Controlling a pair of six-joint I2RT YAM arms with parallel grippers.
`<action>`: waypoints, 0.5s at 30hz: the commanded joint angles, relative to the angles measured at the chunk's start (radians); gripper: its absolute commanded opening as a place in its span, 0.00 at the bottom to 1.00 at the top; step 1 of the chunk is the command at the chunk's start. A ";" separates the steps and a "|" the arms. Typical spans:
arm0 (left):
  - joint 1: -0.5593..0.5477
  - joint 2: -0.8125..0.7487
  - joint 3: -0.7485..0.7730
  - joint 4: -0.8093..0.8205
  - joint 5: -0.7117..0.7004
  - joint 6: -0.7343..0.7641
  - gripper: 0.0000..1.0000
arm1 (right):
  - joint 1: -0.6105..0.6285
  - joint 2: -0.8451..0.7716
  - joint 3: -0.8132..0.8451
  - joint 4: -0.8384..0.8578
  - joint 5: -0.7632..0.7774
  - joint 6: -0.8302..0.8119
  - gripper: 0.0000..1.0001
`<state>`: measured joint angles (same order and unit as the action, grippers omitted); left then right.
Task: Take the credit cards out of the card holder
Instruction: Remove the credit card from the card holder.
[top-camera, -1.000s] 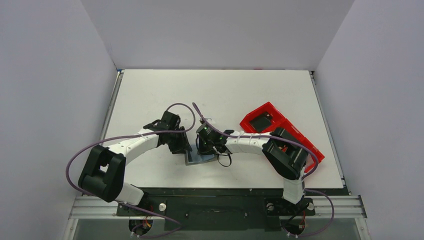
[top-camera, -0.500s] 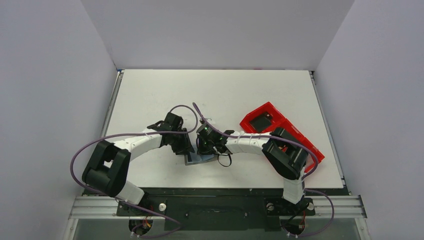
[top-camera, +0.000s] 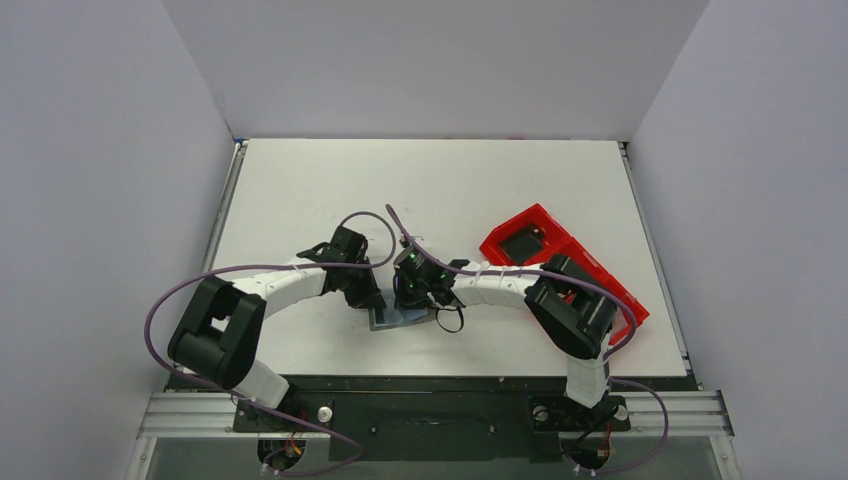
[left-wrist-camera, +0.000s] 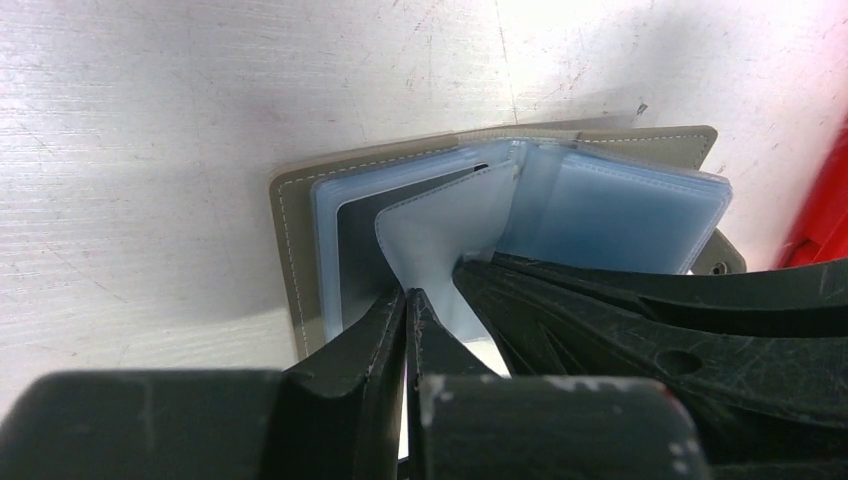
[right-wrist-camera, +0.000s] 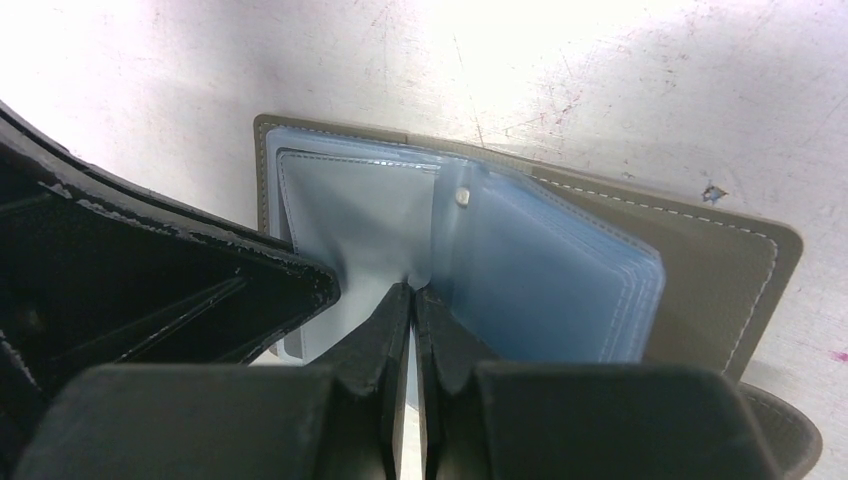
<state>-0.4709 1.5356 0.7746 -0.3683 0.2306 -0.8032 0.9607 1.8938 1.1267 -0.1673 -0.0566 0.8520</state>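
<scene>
The card holder (top-camera: 402, 319) lies open on the table between the two arms, taupe-grey outside (left-wrist-camera: 290, 240) (right-wrist-camera: 720, 260) with blue-grey plastic sleeves inside. One translucent sleeve (left-wrist-camera: 440, 225) (right-wrist-camera: 350, 220) stands up from the stack. My left gripper (top-camera: 375, 299) (left-wrist-camera: 408, 295) is shut, its tips pinched on that sleeve's lower edge. From the other side, my right gripper (top-camera: 406, 297) (right-wrist-camera: 412, 288) is shut on the same raised sleeve at its base. A dark insert (left-wrist-camera: 358, 255) shows in the left pocket. No credit cards are visible.
A long red tray (top-camera: 507, 226) (left-wrist-camera: 825, 215) lies to the right of the card holder, with a black block (top-camera: 522, 245) in its near end. The right forearm crosses in front of the tray. Each wrist view shows the other gripper's fingers (left-wrist-camera: 650, 320) (right-wrist-camera: 150, 270) close by.
My left gripper has gone from open to shut at the raised sleeve, and its arm has shifted slightly right. The right gripper and the card holder stay in place.
</scene>
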 joint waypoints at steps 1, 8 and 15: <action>-0.004 -0.037 -0.004 0.005 -0.038 -0.004 0.00 | 0.002 0.001 0.006 -0.126 0.018 -0.041 0.07; -0.003 -0.088 -0.006 -0.036 -0.068 -0.003 0.00 | 0.002 -0.079 0.072 -0.211 0.047 -0.075 0.23; -0.006 -0.115 0.026 -0.071 -0.079 0.015 0.00 | 0.001 -0.170 0.096 -0.278 0.111 -0.089 0.25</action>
<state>-0.4736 1.4548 0.7727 -0.4141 0.1772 -0.8040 0.9627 1.8202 1.1774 -0.3851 -0.0223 0.7891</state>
